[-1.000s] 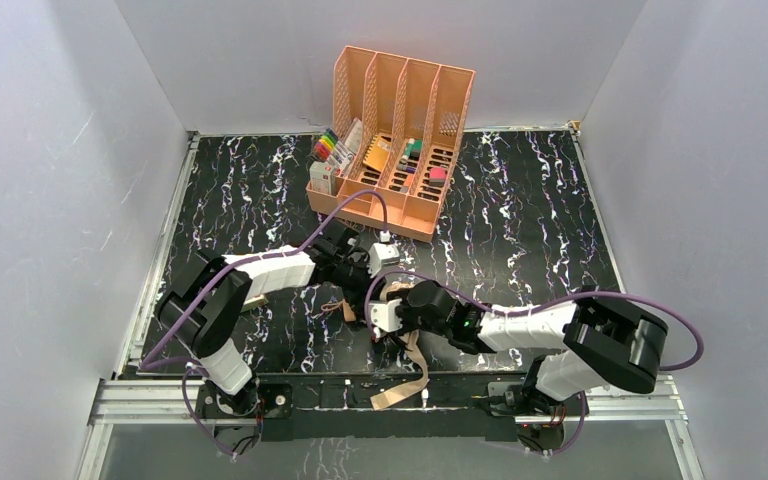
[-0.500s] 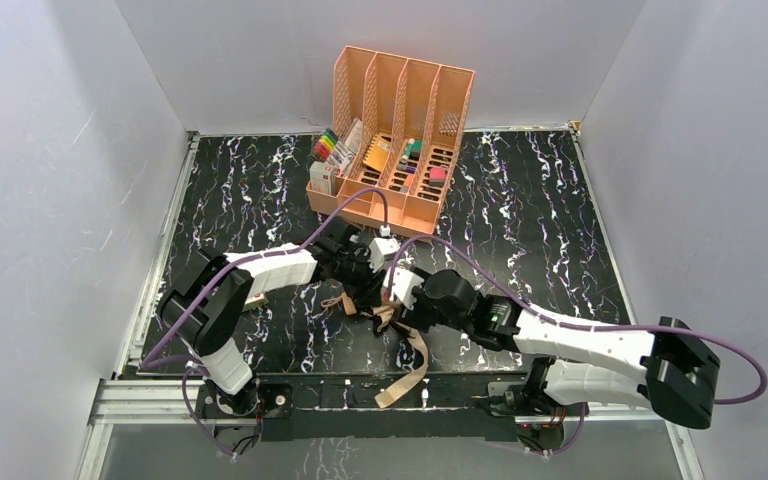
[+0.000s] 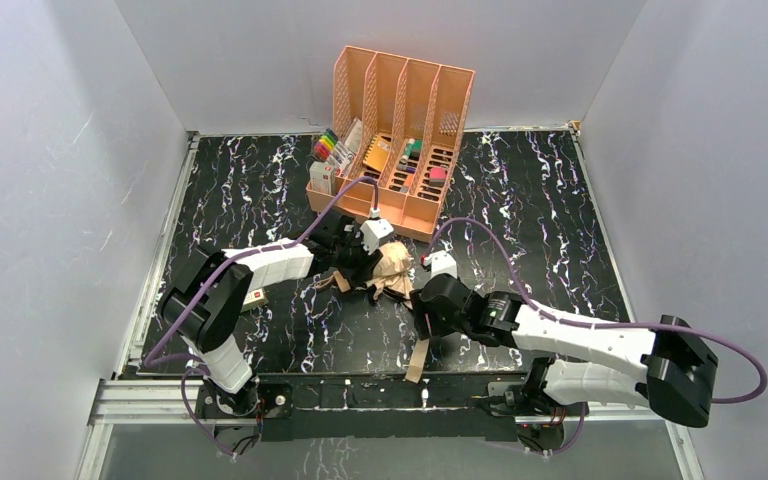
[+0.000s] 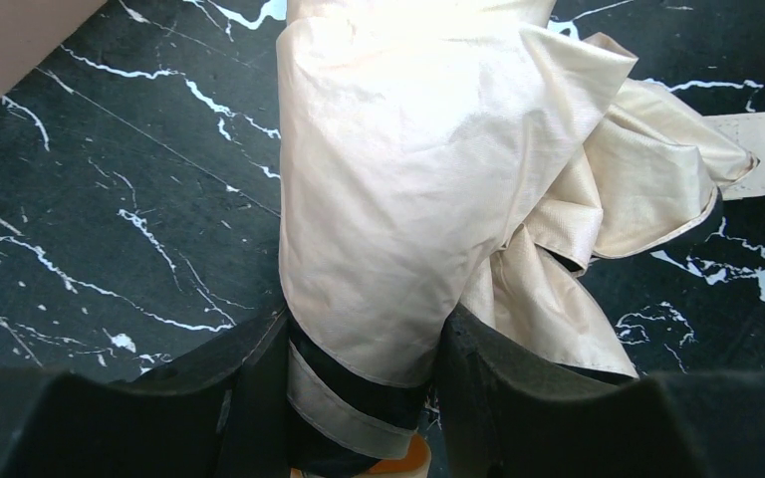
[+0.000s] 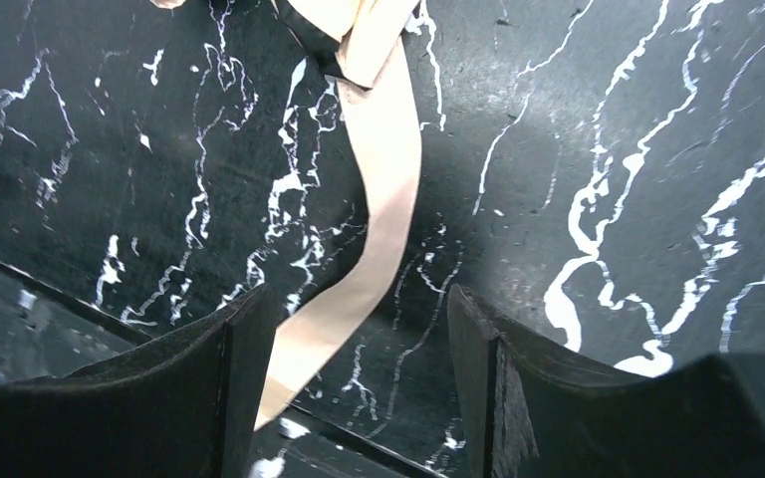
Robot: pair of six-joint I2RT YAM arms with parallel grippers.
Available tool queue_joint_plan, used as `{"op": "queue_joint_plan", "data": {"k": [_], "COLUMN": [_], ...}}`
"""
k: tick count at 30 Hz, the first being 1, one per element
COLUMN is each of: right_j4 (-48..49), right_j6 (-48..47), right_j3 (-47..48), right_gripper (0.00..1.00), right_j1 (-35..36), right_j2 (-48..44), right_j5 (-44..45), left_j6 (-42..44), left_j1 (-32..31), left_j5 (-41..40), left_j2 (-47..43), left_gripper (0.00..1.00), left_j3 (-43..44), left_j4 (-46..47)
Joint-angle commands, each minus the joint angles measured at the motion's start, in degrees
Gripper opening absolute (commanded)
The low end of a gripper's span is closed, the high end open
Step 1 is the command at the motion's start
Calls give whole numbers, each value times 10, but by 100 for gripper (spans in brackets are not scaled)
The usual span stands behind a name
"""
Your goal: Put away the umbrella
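Umbrella [image 3: 390, 268]: moved away from the near edge, toward organizer [image 3: 400, 110]. Left fingers [image 4: 249, 398]: still clamped on its fabric. Right fingers [image 5: 249, 368]: opened wider, strap [image 5: 383, 199] loose between them.

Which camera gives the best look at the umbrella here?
The left wrist view: the umbrella fills the frame, its tan fabric clamped between the fingers of the left gripper. The top view shows it as a small tan bundle beside that gripper. The right wrist view catches only its strap on the table.
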Motion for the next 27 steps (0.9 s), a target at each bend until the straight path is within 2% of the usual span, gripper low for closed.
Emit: {"op": "queue_joint_plan", "data": {"k": [1, 9, 11, 15, 17, 21, 22, 27], "right_j4": [38, -18, -37, -56, -40, -20, -19, -25], "right_j6": [115, 155, 155, 135, 105, 48, 39, 3], "right_j3": [1, 52, 57, 57, 46, 30, 28, 32], "right_gripper": [71, 67, 60, 38, 29, 3, 0, 0], "right_j1": [3, 3, 3, 4, 4, 9, 12, 55], "right_j2": [27, 154, 175, 186, 182, 173, 172, 179], "right_j5": [-4, 40, 60, 77, 64, 23, 11, -45], "left_j6": [23, 21, 20, 15, 10, -19, -28, -76], "left_j1": [8, 8, 8, 8, 10, 28, 35, 82], "left_j5": [-96, -100, -100, -104, -104, -104, -102, -79], "left_j2": [33, 31, 31, 27, 29, 33, 32, 22], "left_gripper": [4, 3, 3, 3, 3, 3, 3, 3], "left_j3": [-26, -25, -24, -23, -18, 0, 5, 29], "left_j4": [-60, -59, -60, -58, -57, -64, -65, -62]}}
